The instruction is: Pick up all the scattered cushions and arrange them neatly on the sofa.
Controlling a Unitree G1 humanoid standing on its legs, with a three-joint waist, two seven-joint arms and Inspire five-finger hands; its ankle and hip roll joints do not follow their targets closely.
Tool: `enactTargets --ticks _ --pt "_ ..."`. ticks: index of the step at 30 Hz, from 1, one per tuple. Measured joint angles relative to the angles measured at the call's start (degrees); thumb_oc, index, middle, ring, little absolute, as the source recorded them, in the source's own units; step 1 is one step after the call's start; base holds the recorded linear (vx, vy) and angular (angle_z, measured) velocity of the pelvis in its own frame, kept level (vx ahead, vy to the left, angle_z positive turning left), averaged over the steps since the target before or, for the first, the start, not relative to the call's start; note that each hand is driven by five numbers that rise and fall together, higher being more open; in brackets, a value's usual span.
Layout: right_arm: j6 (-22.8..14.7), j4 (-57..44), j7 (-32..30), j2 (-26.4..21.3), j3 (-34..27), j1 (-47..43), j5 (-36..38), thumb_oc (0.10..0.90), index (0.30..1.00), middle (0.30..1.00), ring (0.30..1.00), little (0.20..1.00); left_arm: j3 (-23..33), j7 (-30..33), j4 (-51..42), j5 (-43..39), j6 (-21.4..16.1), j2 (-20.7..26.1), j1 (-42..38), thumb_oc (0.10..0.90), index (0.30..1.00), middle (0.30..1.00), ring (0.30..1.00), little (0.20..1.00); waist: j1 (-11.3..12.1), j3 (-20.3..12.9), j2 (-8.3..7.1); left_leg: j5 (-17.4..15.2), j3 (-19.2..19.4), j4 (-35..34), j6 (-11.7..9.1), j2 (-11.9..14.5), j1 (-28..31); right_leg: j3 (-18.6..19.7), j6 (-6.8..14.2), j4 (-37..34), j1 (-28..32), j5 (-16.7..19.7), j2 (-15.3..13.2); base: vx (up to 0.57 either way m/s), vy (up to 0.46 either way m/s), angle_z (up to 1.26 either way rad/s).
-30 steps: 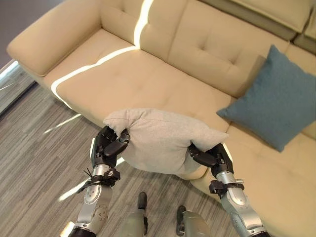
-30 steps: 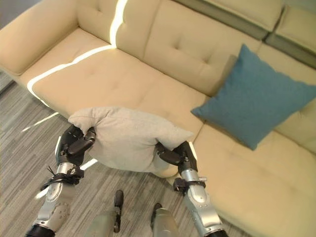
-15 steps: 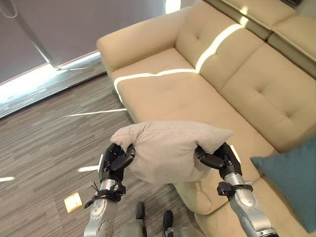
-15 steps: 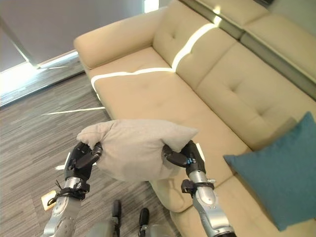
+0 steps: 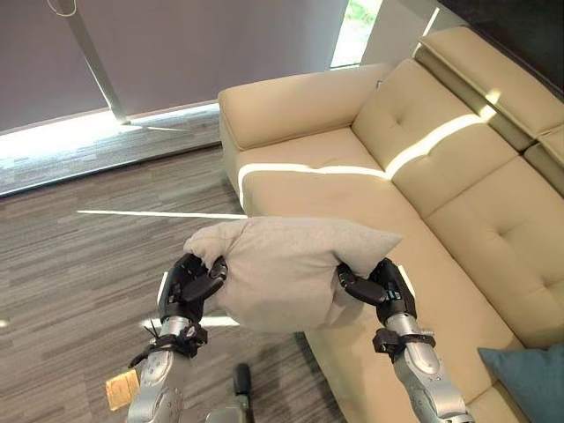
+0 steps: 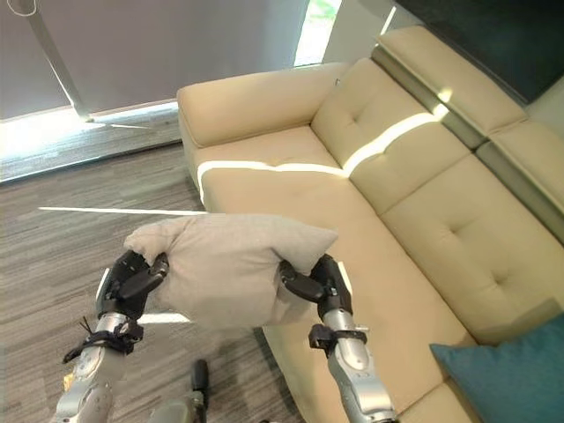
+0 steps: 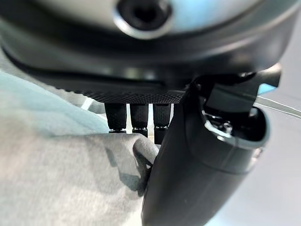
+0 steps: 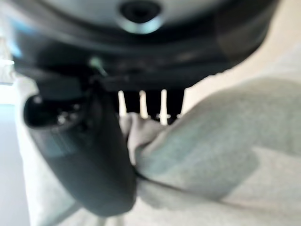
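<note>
1. The grey cushion hangs in the air between both hands, over the floor just in front of the sofa.
2. The left hand pinches one end, fingers curled into the fabric; the right hand clamps the other end the same way.
3. It looks light and soft: the cloth bunches at each grip and the middle sags, so holding the ends suits it.
4. A blue cushion already lies on the sofa.
</note>
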Motion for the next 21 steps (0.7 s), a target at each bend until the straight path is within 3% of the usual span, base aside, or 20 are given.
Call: enactTargets --ticks 2,4,5,9,10,11,12,13,14,15,16,18,19,21 --pt "0.02 0.12 -0.05 0.35 0.17 -1.76 -0.10 0.400 0.300 0.300 0.300 0.300 0.24 0.02 0.04 0.46 -0.43 1.14 -0.89 0.400 0.300 0.300 0.300 0.300 -0.26 0.03 -0.06 -1.65 0.16 0.72 1.92 -0.47 1.09 2.21 1.42 8.75 -5.37 2.19 -0.44 0.20 0.216 -0.02" --pt "0.08 0.48 -0.05 0.97 0.72 -3.23 -0.34 0.400 0.300 0.300 0.300 0.300 0.51 0.64 0.23 0.46 -0.96 1.54 -0.92 0.400 0.300 0.300 0.300 0.300 0.06 0.51 0.57 -2.68 1.12 1.04 2.62 -0.08 2.61 1.82 0.48 12.51 -8.99 3.28 -1.06 0.18 0.109 -0.18" --pt "0.09 0.48 -0.03 0.76 0.87 -3.14 -0.35 0.400 0.300 0.300 0.300 0.300 0.51 0.81 0.23 0.55 -0.98 1.44 -0.86 0.400 0.300 0.300 0.300 0.300 -0.09 0.72 0.94 -3.52 0.80 0.87 3.68 0.00 3.90 1.13 0.31 11.49 -9.64 3.16 -0.63 0.25 0.123 -0.05" --pt "0.07 0.50 0.02 -0.19 1.25 -3.04 -0.36 0.400 0.300 0.300 0.300 0.300 0.51 0.92 0.12 1.55 -1.46 0.84 -0.83 0.400 0.300 0.300 0.300 0.300 -1.23 0.87 1.48 -4.09 -0.07 -2.32 2.23 0.70 8.12 0.35 0.12 2.85 -12.38 2.50 2.94 0.23 0.046 0.07" --pt "0.06 0.53 0.05 -0.65 1.68 -3.39 -0.34 0.400 0.300 0.300 0.300 0.300 0.56 0.92 0.35 1.53 -1.69 0.84 -0.95 0.400 0.300 0.300 0.300 0.300 -1.31 0.76 1.41 -4.46 -0.02 -3.38 2.03 0.90 8.50 -0.78 -0.09 -2.57 -13.69 2.78 4.08 0.17 0.020 -0.09" --pt "0.07 0.58 0.05 -0.76 1.67 -3.57 -0.32 0.400 0.300 0.300 0.300 0.300 0.59 0.93 0.59 1.53 -1.61 1.22 -1.38 0.400 0.300 0.300 0.300 0.300 -1.62 0.63 1.21 -3.25 0.22 -4.36 0.34 0.87 8.51 -1.59 -1.00 -7.77 -15.17 4.24 5.14 0.27 0.014 0.21" --pt "0.11 1.28 -0.02 -0.96 1.75 -3.48 -0.30 0.400 0.300 0.300 0.300 0.300 0.32 0.94 1.26 1.56 -1.42 1.01 -1.27 0.400 0.300 0.300 0.300 0.300 -3.21 0.61 0.99 -3.61 -0.92 -4.65 -0.09 0.40 9.24 -2.97 -2.42 -14.51 -16.36 8.86 6.15 0.27 0.014 0.36" --pt "0.12 1.95 -0.02 -0.99 1.87 -3.47 -0.30 0.400 0.300 0.300 0.300 0.300 0.02 0.94 2.00 1.56 -1.37 0.89 -1.14 0.400 0.300 0.300 0.300 0.300 -3.46 0.54 0.88 -4.13 -1.26 -4.67 -0.82 0.23 10.22 -4.40 -2.88 -16.76 -15.74 11.23 6.19 0.27 0.008 0.42" --pt "0.38 2.74 0.02 -0.93 1.93 -2.63 -0.33 0.400 0.300 0.300 0.300 0.300 -0.12 0.91 2.30 1.65 -0.88 0.09 0.30 0.400 0.300 0.300 0.300 0.300 -3.41 -0.06 -0.02 -5.43 -2.38 -4.72 -1.99 -0.75 12.58 -3.84 -4.61 -19.19 -13.62 15.58 6.66 0.14 0.000 0.26" --pt "0.39 2.83 0.03 -1.13 1.88 -1.83 -0.33 0.400 0.300 0.300 0.300 0.300 -0.19 0.91 2.33 1.66 -0.83 -0.76 1.24 0.400 0.300 0.300 0.300 0.300 -3.52 -0.28 0.25 -6.02 -3.18 -4.40 -2.87 -0.51 13.63 -3.65 -8.94 -20.17 -11.84 17.03 6.93 0.14 -0.001 0.16" --pt "0.38 2.98 0.03 -1.32 1.85 -1.36 -0.34 0.400 0.300 0.300 0.300 0.300 -0.33 0.87 2.19 1.67 -0.86 -1.85 2.30 0.400 0.300 0.300 0.300 0.300 -3.13 -0.73 0.97 -6.33 -3.49 -3.77 -3.36 0.30 13.68 -3.70 -9.23 -21.44 -10.74 17.41 7.75 0.16 -0.046 0.08" --pt "0.39 3.01 0.15 -2.40 1.66 -1.31 -0.33 0.400 0.300 0.300 0.300 0.300 -0.62 0.80 2.16 1.61 -0.86 -2.62 2.77 0.400 0.300 0.300 0.300 0.300 -2.57 -0.91 1.62 -8.15 -4.55 1.22 -6.49 2.04 11.82 -4.76 -10.00 -25.73 -7.86 17.37 8.98 0.10 -0.060 0.23" --pt "0.39 2.97 0.16 -2.38 1.28 -0.97 -0.33 0.400 0.300 0.300 0.300 0.300 -0.94 0.75 2.35 1.61 -0.63 -2.49 2.25 0.400 0.300 0.300 0.300 0.300 -3.16 -0.89 0.97 -9.54 -4.82 8.12 -8.68 2.00 8.13 -5.52 -10.16 -26.84 -6.97 17.42 8.45 0.02 -0.023 0.47" --pt "0.39 2.87 0.35 -3.13 1.31 -0.99 -0.31 0.400 0.300 0.300 0.300 0.300 -1.33 0.72 2.34 1.53 -0.59 -2.85 2.84 0.400 0.300 0.300 0.300 0.300 -2.22 -0.97 -0.26 -11.14 -4.23 25.20 -9.83 2.45 0.20 -4.79 -12.34 -28.37 -4.61 17.20 7.74 0.07 0.009 0.08"
